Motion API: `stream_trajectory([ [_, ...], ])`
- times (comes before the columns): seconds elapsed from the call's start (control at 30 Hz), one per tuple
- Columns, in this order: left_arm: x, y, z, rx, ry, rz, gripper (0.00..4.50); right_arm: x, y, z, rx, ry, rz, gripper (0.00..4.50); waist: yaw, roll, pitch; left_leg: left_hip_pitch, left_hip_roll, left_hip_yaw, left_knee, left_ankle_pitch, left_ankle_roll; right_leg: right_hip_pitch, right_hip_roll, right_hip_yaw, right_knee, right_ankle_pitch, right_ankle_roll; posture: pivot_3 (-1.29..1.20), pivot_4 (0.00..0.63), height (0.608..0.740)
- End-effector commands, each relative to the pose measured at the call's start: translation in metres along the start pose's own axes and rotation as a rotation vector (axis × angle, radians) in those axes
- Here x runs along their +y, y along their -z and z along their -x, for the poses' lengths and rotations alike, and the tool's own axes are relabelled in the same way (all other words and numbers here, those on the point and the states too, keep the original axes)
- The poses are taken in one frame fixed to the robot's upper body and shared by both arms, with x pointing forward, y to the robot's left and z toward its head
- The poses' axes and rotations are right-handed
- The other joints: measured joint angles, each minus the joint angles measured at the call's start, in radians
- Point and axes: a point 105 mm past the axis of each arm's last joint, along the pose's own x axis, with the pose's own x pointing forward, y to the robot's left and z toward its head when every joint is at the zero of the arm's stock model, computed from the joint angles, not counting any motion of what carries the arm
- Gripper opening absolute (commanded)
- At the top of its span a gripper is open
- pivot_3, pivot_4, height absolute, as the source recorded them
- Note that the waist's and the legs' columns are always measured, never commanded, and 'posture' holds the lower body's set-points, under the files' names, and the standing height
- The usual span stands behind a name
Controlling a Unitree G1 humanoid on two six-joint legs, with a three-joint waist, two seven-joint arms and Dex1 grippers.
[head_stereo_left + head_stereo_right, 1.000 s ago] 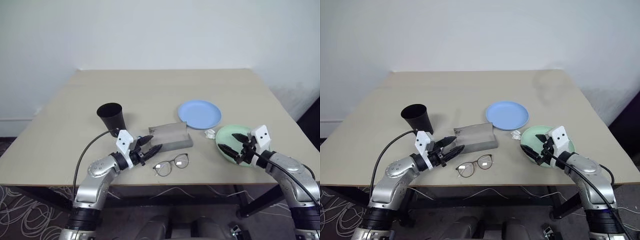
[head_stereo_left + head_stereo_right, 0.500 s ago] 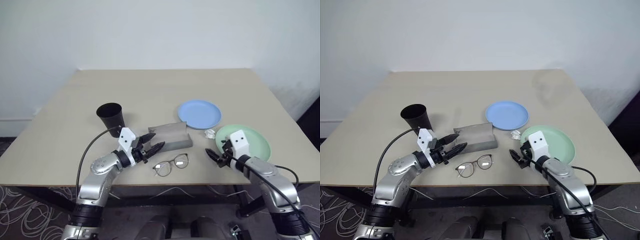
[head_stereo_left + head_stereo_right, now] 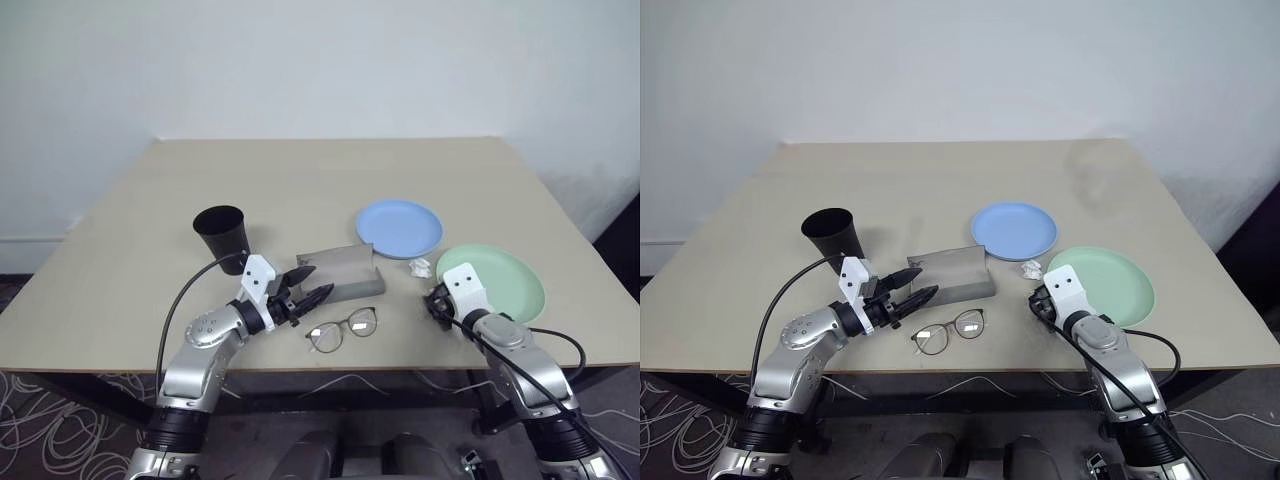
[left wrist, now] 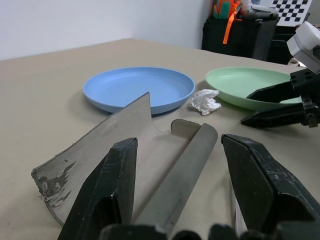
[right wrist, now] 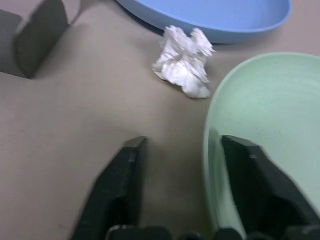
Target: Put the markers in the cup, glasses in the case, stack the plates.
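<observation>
The right gripper [image 5: 182,187] is seen open, its fingers straddling the near rim of the mint green plate [image 3: 500,280]; the light blue plate [image 3: 399,227] lies just beyond, a crumpled paper [image 5: 184,61] between them; the left gripper [image 4: 180,192] is held open, empty, before the case [image 3: 340,271]; the glasses [image 3: 343,329] lie near the table's front edge; the cup [image 3: 222,233] stands to the left.

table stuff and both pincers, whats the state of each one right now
cup: upright, its inside hidden.
case: lid open, nothing inside.
glasses: folded, on the table in front of the case.
blue plate: flat on the table, unstacked.
green plate: flat on the table, unstacked.
crumpled paper: loose between the plates.
left pincer: open, holding nothing, at the case.
right pincer: open, straddling the green plate's rim.
</observation>
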Motion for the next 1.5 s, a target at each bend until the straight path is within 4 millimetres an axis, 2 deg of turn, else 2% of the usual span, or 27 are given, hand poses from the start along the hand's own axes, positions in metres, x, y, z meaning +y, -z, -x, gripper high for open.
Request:
stream_trajectory([
  [0.03, 0.000, -0.011, -0.002, -0.033, 0.003, -0.036, 2.81, -0.015, -0.018, 0.002, -0.053, 0.076, 0.040, 1.29, 0.000, 0.000, 0.000, 0.000, 0.000, 0.000, 0.000, 0.000, 0.000, 0.000, 0.000, 0.000, 0.000, 0.000, 0.000, 0.00, 0.000, 0.736],
  [0.17, 0.000, -0.011, -0.003, -0.034, 0.000, -0.035, 2.81, -0.017, -0.019, 0.002, -0.053, 0.088, 0.052, 0.03, -0.002, 0.000, 0.000, 0.000, 0.000, 0.000, 0.000, 0.000, 0.000, 0.000, 0.000, 0.000, 0.000, 0.000, 0.000, 0.00, 0.000, 0.736],
  [0.63, 0.000, -0.014, -0.004, -0.045, 0.023, -0.034, 2.81, -0.029, -0.028, 0.003, -0.073, 0.160, 0.078, 0.03, -0.001, 0.000, 0.000, 0.001, 0.000, 0.000, 0.000, 0.000, 0.000, 0.000, 0.000, 0.000, 0.000, 0.000, 0.000, 0.00, 0.000, 0.736],
  [0.83, 0.000, -0.016, -0.006, -0.048, 0.025, -0.037, 2.81, -0.052, -0.048, 0.004, -0.129, 0.271, 0.138, 0.03, -0.001, 0.000, 0.000, 0.001, 0.000, 0.000, 0.000, 0.000, 0.000, 0.000, 0.000, 0.000, 0.000, 0.000, 0.000, 0.00, 0.000, 0.736],
  [1.0, 0.001, -0.016, -0.008, -0.053, 0.024, -0.040, 2.81, -0.063, -0.073, 0.001, -0.207, 0.285, 0.237, 0.03, -0.001, 0.000, 0.000, 0.001, 0.000, 0.000, 0.000, 0.000, 0.000, 0.000, 0.001, 0.000, 0.000, 0.000, 0.000, 0.00, 0.000, 0.736],
  [1.1, 0.002, -0.017, -0.010, -0.056, 0.024, -0.041, 2.81, -0.056, -0.089, -0.005, -0.279, 0.194, 0.296, 0.03, -0.002, 0.000, 0.000, 0.001, 0.000, 0.000, 0.000, 0.000, 0.000, 0.000, 0.001, 0.000, 0.000, 0.000, 0.000, 0.00, 0.000, 0.736],
  [1.17, 0.003, -0.018, -0.011, -0.057, 0.030, -0.041, 2.81, -0.041, -0.103, -0.014, -0.344, 0.063, 0.348, 0.03, -0.004, 0.000, 0.000, 0.001, 0.000, 0.000, 0.000, 0.000, 0.000, 0.000, 0.001, 0.000, 0.000, 0.000, 0.000, 0.00, 0.000, 0.736],
  [1.27, 0.002, -0.019, -0.015, -0.063, 0.041, -0.043, 2.81, -0.029, -0.121, -0.026, -0.418, -0.068, 0.374, 0.03, -0.008, 0.000, 0.000, 0.001, 0.000, 0.000, 0.001, 0.000, 0.000, 0.001, 0.001, -0.001, 0.000, 0.001, 0.001, 0.00, 0.000, 0.736],
  [1.5, 0.002, -0.022, -0.019, -0.071, 0.046, -0.050, 2.81, -0.007, -0.142, -0.056, -0.467, -0.279, 0.413, 0.03, -0.008, -0.001, 0.000, 0.002, 0.000, 0.000, 0.003, 0.000, 0.000, 0.002, 0.002, -0.001, 0.000, 0.002, 0.002, 0.00, 0.000, 0.736],
])
